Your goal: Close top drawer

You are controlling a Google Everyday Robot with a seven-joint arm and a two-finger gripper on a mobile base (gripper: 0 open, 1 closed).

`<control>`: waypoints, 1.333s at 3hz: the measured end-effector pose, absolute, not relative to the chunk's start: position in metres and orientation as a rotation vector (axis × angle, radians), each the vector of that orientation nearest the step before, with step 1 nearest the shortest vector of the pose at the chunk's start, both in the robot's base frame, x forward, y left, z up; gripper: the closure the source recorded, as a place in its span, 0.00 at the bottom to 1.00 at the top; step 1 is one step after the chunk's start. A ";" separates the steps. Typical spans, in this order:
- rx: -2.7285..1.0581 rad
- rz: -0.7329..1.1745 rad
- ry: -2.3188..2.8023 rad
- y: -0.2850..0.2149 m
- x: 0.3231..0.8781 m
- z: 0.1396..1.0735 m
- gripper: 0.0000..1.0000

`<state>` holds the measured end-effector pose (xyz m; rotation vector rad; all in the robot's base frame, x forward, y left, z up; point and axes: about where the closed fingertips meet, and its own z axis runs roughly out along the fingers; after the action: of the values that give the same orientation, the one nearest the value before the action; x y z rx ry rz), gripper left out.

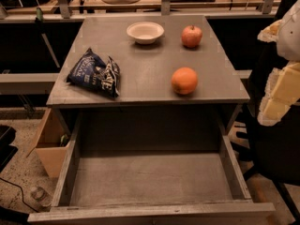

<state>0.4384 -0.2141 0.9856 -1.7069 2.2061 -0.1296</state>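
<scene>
Grey cabinet top: bowl, apple, orange, chip bag.

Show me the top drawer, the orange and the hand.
top drawer [154,179], camera view, bare inner floor.
orange [184,80], camera view, its middle.
hand [276,96], camera view, at the right edge, its pale body.

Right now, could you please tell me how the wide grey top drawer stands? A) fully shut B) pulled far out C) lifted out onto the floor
B: the wide, shallow grey wood-like top drawer is pulled out, its bare floor showing below the grey cabinet top; the pale yellow-and-white tool sits at the right edge, apart from it.
</scene>
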 end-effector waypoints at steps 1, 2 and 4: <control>-1.707 -0.130 2.206 -0.214 0.438 0.986 0.00; -1.712 -0.114 2.203 -0.224 0.424 0.968 0.00; -1.764 -0.139 2.173 -0.238 0.365 0.896 0.00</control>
<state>0.3654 -0.2380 0.8957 -1.7637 2.1727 -0.1387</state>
